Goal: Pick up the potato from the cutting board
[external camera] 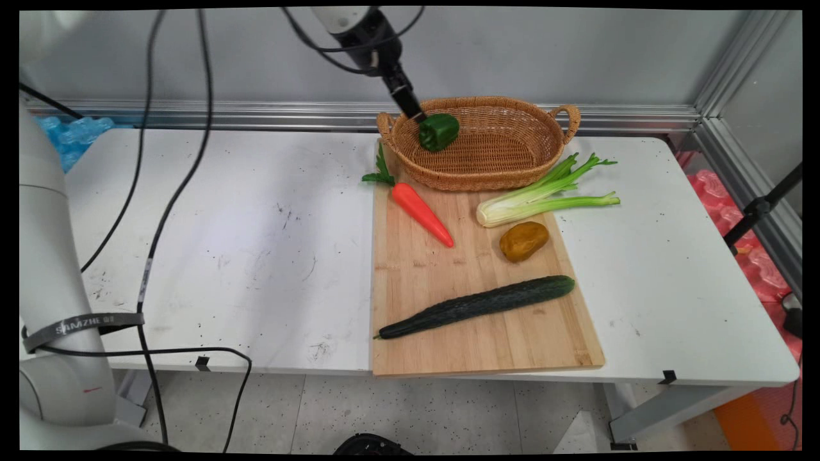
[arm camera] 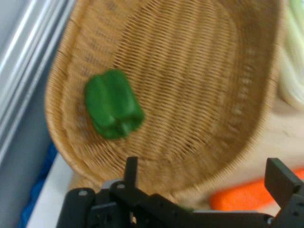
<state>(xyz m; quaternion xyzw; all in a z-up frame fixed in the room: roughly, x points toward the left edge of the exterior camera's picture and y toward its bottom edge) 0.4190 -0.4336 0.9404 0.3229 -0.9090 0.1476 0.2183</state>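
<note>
Presently: claw (arm camera: 204,175) open | one green pepper (arm camera: 113,110) | one basket (arm camera: 199,71)

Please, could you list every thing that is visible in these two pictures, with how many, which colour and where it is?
green pepper: one, green, inside the basket near its left end, below the gripper
basket: one, tan wicker with two handles, at the far end of the cutting board
cutting board: one, light wood, on the table's right half
carrot: one, orange with green top, on the board beside the basket
celery: one bunch, pale green, right of the carrot, reaching off the board
potato: one, brown-yellow, on the board below the celery
cucumber: one, dark green, lying across the board
table: one, white
gripper: one, black, fingers apart, above the basket
</note>
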